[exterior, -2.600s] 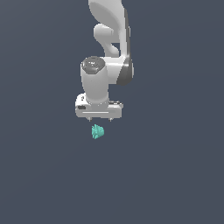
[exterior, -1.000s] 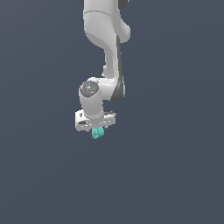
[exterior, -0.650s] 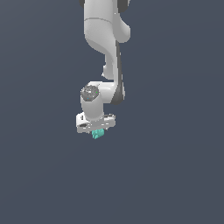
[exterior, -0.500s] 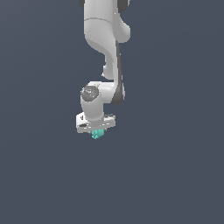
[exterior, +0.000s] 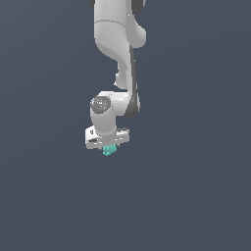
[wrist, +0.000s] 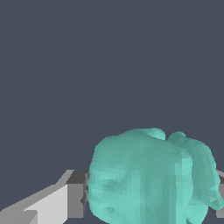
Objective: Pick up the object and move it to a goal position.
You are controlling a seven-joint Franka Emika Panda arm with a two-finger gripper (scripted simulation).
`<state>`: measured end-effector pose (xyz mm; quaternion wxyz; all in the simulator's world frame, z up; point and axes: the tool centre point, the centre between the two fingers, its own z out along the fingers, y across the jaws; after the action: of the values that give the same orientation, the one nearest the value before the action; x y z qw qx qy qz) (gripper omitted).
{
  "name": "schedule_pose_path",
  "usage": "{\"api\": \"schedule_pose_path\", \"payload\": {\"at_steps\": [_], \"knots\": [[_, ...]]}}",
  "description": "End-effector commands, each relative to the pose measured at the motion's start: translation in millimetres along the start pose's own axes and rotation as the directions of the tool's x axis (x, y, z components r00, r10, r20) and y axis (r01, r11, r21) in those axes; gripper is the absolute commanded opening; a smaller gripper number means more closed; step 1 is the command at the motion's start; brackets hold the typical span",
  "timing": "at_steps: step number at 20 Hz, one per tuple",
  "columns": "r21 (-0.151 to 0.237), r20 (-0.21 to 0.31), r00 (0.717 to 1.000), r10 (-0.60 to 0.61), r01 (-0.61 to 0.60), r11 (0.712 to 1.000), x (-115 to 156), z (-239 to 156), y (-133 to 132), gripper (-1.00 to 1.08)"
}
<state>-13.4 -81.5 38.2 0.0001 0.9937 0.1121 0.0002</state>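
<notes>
Pinching the object (exterior: 110,149) between its two fingers, the gripper (exterior: 109,147) points downward at the end of the white arm (exterior: 117,54). In the wrist view the object (wrist: 146,177) is a teal-green, lumpy, faceted piece that fills much of the frame, with one grey-tipped finger (wrist: 74,194) pressed against its side and a sliver of the other finger (wrist: 220,192) showing at its opposite side, so the jaws stand narrowed onto it. In the exterior view only the lower part of the object pokes out below the gripper's white crossbar (exterior: 107,139), directly beneath the palm; the fingers themselves are too small there to make out. Above the crossbar sits the rounded wrist housing (exterior: 104,113) with a grey cap (exterior: 101,103), and the arm rises from it out of the frame's upper edge. Around gripper and object lies a plain dark blue-grey background (exterior: 196,186), featureless in both views.
</notes>
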Motion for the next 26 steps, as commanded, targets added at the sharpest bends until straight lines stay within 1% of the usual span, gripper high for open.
{"api": "schedule_pose_path", "payload": {"at_steps": [1,6,11,26], "knots": [[0.000,0.000,1.000,0.000,0.000,1.000,1,-2,1,-1.00],[0.000,0.000,1.000,0.000,0.000,1.000,6,-17,4,-1.00],[0.000,0.000,1.000,0.000,0.000,1.000,17,-44,11,-1.00],[0.000,0.000,1.000,0.000,0.000,1.000,66,-163,43,-1.00]]}}
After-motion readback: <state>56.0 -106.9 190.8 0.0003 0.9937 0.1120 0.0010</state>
